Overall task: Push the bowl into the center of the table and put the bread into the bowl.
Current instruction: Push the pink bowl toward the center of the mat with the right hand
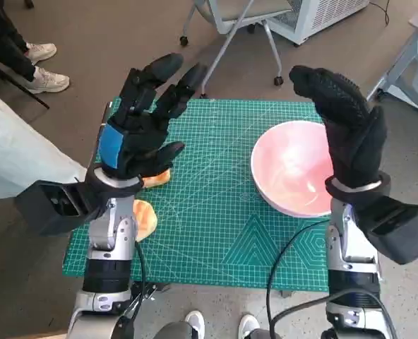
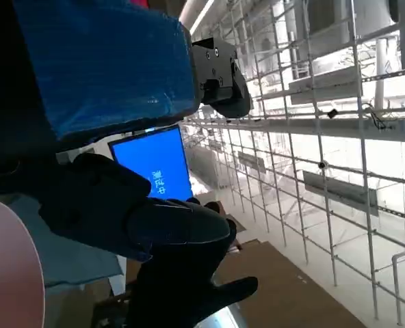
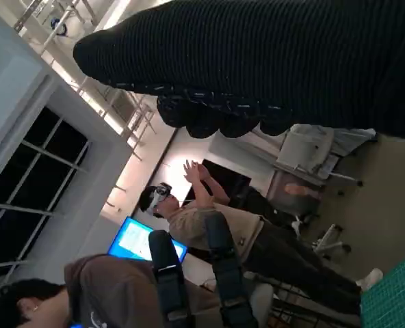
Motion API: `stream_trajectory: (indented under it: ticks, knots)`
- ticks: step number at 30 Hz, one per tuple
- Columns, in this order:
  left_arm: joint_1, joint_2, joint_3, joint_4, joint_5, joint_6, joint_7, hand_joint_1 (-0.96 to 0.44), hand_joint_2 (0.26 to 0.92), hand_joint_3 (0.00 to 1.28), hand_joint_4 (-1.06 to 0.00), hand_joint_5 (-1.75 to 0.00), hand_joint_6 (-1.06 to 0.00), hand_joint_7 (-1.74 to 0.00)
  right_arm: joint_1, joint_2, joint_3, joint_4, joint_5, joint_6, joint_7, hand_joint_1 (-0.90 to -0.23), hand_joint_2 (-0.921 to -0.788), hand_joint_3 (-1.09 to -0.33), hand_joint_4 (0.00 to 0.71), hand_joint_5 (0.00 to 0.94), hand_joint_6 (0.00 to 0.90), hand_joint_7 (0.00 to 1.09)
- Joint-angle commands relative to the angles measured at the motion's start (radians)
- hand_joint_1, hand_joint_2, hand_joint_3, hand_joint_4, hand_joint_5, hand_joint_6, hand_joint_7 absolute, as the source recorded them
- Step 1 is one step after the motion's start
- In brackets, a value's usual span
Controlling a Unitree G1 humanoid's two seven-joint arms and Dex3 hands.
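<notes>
A: Bread [image 1: 145, 218]?
B: Orange-tan, rounded, mostly hidden under the left hand [image 1: 140, 131] and forearm, at the mat's [image 1: 209, 212] 9 o'clock edge.
A: Bowl [image 1: 294, 176]?
B: Glossy pink, round, at 3 o'clock; the right hand [image 1: 347, 127] covers its right rim.
A: Hands?
B: Both raised, left fingers spread, holding nothing. The right is in a knit glove; the left has blue tape.
A: Mat?
B: Green, gridded.

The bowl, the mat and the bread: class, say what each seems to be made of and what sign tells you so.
The bowl looks like glossy pink plastic or glazed ceramic; bright reflections streak its inside, so which one stays open. The mat seems a matte green rubbery cutting mat, flat with a printed white grid. The bread looks like a soft baked roll, or a foam model: dull golden-orange, rounded surface, partly hidden by the left forearm.
</notes>
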Motion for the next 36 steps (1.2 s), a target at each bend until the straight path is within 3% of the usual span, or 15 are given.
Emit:
stream_trajectory:
  ticks: [1, 8, 13, 16, 25, 31, 36]
  knots:
    - [-0.012, -0.001, -0.004, 0.002, -0.008, 0.008, -0.001, -0.45, 0.921, 0.30, -0.26, 0.00, 0.00, -0.66, 0.028, -0.008, -0.008, -0.002, 0.004, 0.009, 0.002, -0.684, -0.921, -0.805, 0.190, 0.002, 0.001, 0.63]
    - [-0.011, -0.002, -0.007, 0.004, -0.007, 0.005, 0.002, -0.45, 0.921, 0.31, -0.25, 0.00, 0.00, -0.66, 0.034, -0.034, -0.035, 0.019, 0.026, 0.002, 0.019, -0.683, -0.921, -0.791, 0.197, 0.004, 0.017, 0.61]
    - [-0.009, -0.003, -0.007, 0.006, 0.001, -0.003, 0.009, -0.45, 0.921, 0.30, -0.26, 0.00, 0.00, -0.66, 0.018, -0.082, -0.096, 0.131, 0.068, -0.041, 0.063, -0.685, -0.921, -0.768, 0.211, 0.004, 0.072, 0.52]
    - [-0.008, -0.004, -0.006, 0.009, 0.002, -0.005, 0.012, -0.44, 0.921, 0.30, -0.26, 0.00, 0.00, -0.66, 0.004, -0.106, -0.132, 0.210, 0.070, -0.080, 0.063, -0.684, -0.921, -0.763, 0.202, 0.001, 0.086, 0.49]
    - [-0.003, -0.008, -0.007, 0.022, 0.010, -0.023, 0.019, -0.45, 0.921, 0.31, -0.26, 0.00, 0.00, -0.66, -0.060, -0.178, -0.228, 0.532, -0.001, -0.189, -0.092, -0.664, -0.921, -0.780, 0.157, 0.000, 0.070, 0.43]
    - [-0.005, -0.009, -0.008, 0.032, 0.017, -0.041, 0.022, -0.45, 0.921, 0.31, -0.26, 0.00, 0.00, -0.66, -0.096, -0.216, -0.251, 0.713, -0.044, -0.227, -0.195, -0.649, -0.921, -0.809, 0.143, 0.000, 0.066, 0.40]
    - [-0.008, -0.011, -0.006, 0.039, 0.018, -0.046, 0.024, -0.46, 0.921, 0.31, -0.26, 0.00, 0.00, -0.66, -0.116, -0.238, -0.254, 0.849, -0.073, -0.212, -0.279, -0.622, -0.921, -0.852, 0.127, 0.000, 0.070, 0.38]
